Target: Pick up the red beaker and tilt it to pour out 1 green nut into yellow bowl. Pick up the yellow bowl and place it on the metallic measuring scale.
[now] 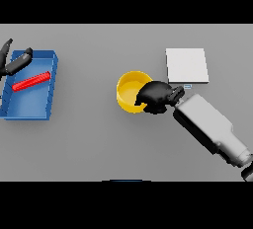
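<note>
The yellow bowl (pixel 129 91) stands on the grey table near the middle. My right hand (pixel 157 96) is at its right rim, fingers curled over the bowl's edge. Whether a nut lies inside the bowl I cannot tell. The metallic measuring scale (pixel 187 65), a pale square plate, lies just beyond and right of the bowl. A red beaker (pixel 31 81) lies on its side inside a blue tray (pixel 47 105) at the far left. My left hand (pixel 16 62) hovers over the tray's far left corner, fingers relaxed, holding nothing.
The blue tray takes up the table's left edge. My right forearm (pixel 210 127) slants in from the lower right. Bare grey table lies between the tray and the bowl.
</note>
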Motion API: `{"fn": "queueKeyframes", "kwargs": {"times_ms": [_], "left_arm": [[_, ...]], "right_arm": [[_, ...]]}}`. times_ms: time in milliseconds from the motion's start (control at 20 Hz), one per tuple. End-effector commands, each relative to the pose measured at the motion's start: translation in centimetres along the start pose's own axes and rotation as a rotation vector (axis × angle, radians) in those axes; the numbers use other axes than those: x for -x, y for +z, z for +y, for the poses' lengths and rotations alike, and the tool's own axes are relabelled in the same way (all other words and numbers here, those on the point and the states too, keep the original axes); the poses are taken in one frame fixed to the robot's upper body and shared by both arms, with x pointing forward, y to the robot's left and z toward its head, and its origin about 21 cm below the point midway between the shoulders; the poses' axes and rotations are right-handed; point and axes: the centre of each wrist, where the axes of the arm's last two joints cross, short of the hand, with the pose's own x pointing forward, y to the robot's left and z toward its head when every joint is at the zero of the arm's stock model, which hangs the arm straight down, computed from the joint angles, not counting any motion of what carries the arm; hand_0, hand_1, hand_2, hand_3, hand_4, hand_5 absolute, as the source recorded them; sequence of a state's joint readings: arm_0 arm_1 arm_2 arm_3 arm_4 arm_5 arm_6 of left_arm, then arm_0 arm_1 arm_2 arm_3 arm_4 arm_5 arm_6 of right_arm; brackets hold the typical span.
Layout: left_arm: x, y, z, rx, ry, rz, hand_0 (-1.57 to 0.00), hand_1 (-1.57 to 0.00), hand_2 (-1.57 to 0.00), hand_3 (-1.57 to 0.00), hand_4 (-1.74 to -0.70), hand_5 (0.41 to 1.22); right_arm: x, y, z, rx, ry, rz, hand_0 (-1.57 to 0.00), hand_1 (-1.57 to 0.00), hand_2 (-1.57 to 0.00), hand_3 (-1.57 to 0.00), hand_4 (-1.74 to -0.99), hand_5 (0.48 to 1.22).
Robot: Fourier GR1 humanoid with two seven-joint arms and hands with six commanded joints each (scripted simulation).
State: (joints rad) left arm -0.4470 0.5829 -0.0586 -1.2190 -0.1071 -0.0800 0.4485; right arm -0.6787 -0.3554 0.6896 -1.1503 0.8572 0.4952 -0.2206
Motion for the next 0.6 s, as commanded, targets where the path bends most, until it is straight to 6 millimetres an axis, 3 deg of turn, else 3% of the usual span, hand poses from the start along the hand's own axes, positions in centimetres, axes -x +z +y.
{"fn": "queueKeyframes", "kwargs": {"times_ms": [0,200,450,550], "left_arm": [[-0.1,0.0,0.0,0.004,0.008,0.001,0.0,0.0,0.0,0.0,-0.78,0.712],[-0.3,0.3,0.0,0.004,-0.009,-0.001,0.0,0.0,0.0,0.0,-0.78,0.704],[-0.4,0.5,0.2,0.0,-0.004,-0.013,0.0,0.0,0.0,0.0,-0.78,0.702],[-0.3,0.2,-0.2,0.013,0.009,-0.01,0.0,0.0,0.0,0.0,-0.78,0.702]], "right_arm": [[0.1,0.2,0.0,-0.001,0.0,0.002,-1.45,-1.45,-1.33,-1.17,-1.698,1.193],[-0.2,0.9,-1.1,0.027,-0.003,-0.004,-1.52,-1.52,-1.41,-1.18,-1.724,1.209],[0.4,3.5,-3.2,0.037,0.006,0.03,-1.55,-1.55,-1.49,-1.15,-1.735,1.217],[0.1,4.2,-4.0,0.064,0.015,0.066,-1.56,-1.56,-1.43,-1.22,-1.737,1.219]]}}
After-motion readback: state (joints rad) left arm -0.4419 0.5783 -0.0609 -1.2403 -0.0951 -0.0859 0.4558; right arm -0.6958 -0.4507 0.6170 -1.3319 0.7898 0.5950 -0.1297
